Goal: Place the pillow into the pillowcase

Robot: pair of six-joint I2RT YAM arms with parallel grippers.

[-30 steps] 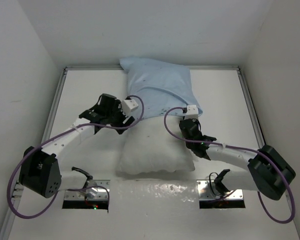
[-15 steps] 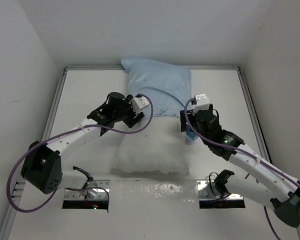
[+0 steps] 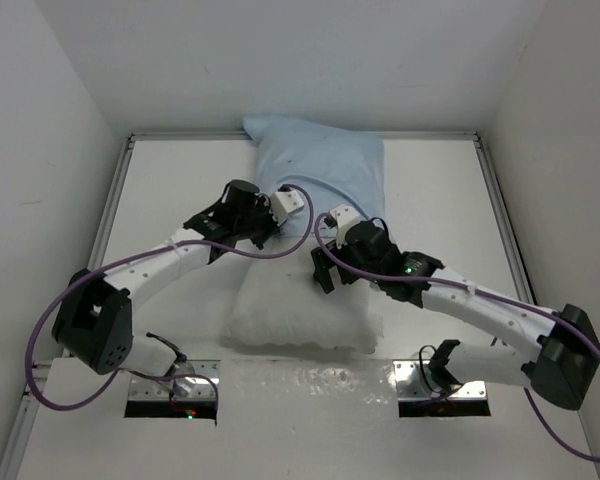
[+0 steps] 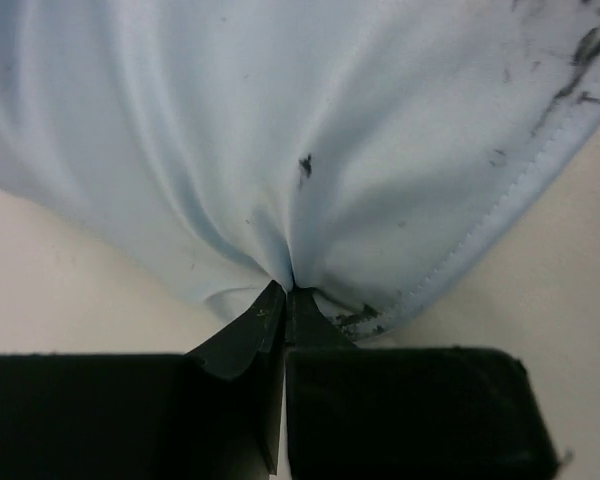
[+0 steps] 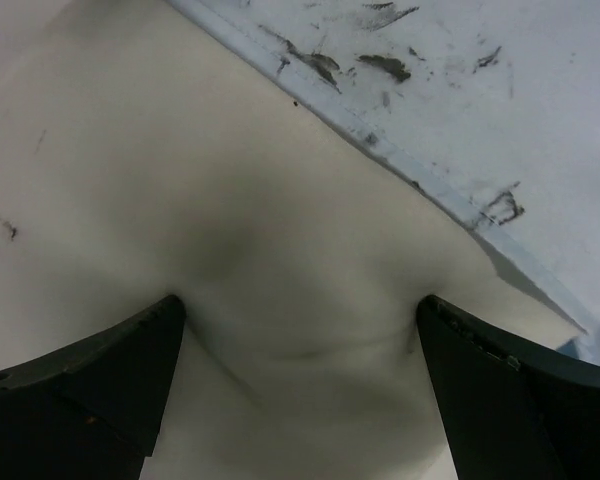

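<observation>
Although only the far half of the one pillow (image 3: 300, 305) sits inside the one pillowcase (image 3: 325, 170), from above the pair lies on the worktop (image 3: 170, 190) with its long axis running from the arms' side to the back wall, blue end far and bare white end near. The left end effector (image 3: 276, 228) is at the left side of the sack's open edge. The right end effector (image 3: 323, 270) is over the bare pillow, just on the near side of the hem. Both of the two arms are therefore at the mouth, and the uncovered stuffing lies toward their bases; I'd guess the hem has to be drawn that way. From the left wrist, the jaws are clenched on a gathered pinch of blue cloth close beside its stitched hem. From the right wrist, the fingers (image 5: 90, 375) stand wide apart, released, straddling dented white pillow, with the blue hem crossing just beyond them.
</observation>
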